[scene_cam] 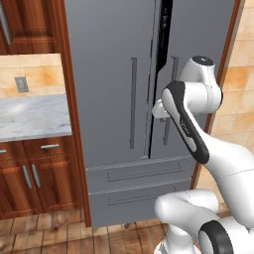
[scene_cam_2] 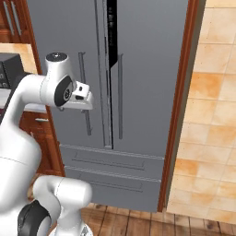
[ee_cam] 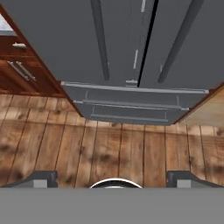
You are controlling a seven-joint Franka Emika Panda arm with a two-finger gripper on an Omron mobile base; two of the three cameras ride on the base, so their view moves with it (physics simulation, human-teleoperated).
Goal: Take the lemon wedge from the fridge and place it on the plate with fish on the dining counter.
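Wooden floorboards (ee_cam: 109,151) run under your claw (ee_cam: 111,177), which hangs released with nothing between its widely parted tips, looking down at the floor and the foot of the fridge (scene_cam: 114,99). You are early in the job. The fridge stands straight ahead, a black control panel showing between its doors near the top, while both doors and both lower drawers (scene_cam: 141,186) look shut. The lemon wedge is presumably inside; you cannot see it from here. To the left sit brown cabinets (scene_cam: 34,173) under a marble table (scene_cam: 32,116). Still ahead of you: swing a door wide, find and take the wedge, then carry it to the plate with fish.
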